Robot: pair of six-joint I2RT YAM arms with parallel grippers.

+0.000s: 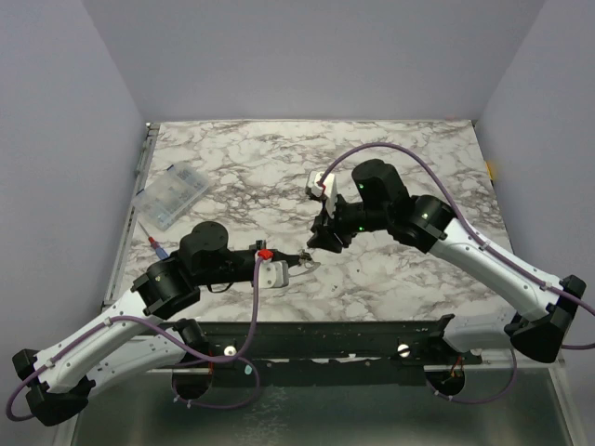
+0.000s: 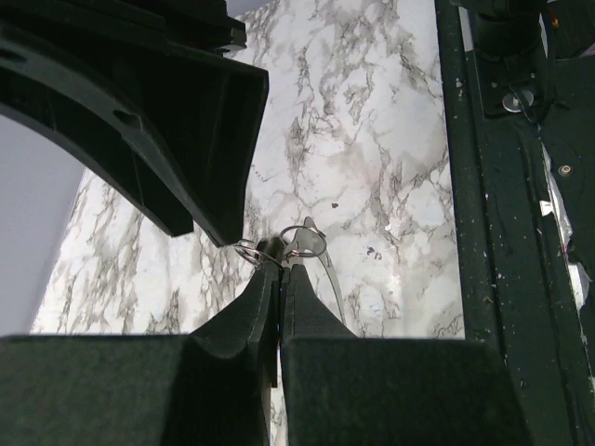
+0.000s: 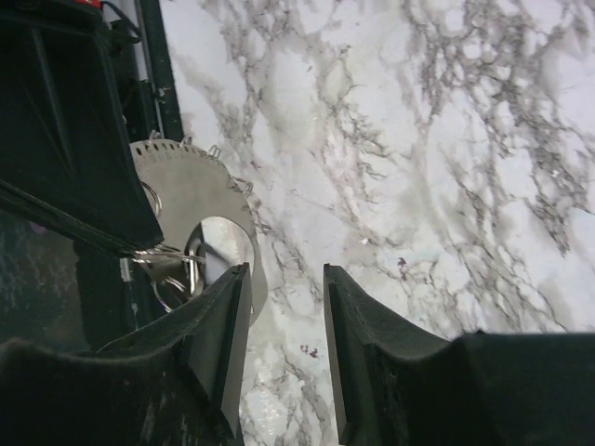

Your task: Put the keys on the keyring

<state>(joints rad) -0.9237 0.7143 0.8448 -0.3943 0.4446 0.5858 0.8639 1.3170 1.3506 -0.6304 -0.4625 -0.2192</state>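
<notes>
Left gripper (image 2: 277, 274): fingers pressed together, clamped on the keyring (image 2: 331, 279). From the left wrist we see the keyring edge-on, a thin silvery arc running back from the tips along the right finger. Two small wire rings (image 2: 251, 251) sit right at the tips, touching them, one on each side.

Right gripper (image 3: 285, 288): fingers apart, nothing between them, only bare table (image 1: 390, 167) showing through the gap. The keyring is just beside its left finger. From this wrist it looks like a flat silvery piece with a notched edge and a round hole. We cannot tell whether it touches that finger.

In the top view the two grippers are tip to tip near the table's middle, close but apart.

Two dark specks (image 2: 335, 204) lie on the table past the left gripper's tips. They are too small for us to say whether either is one of the keys.

A clear plastic box (image 1: 174, 195) sits well apart, behind the left gripper by the table's left edge.
</notes>
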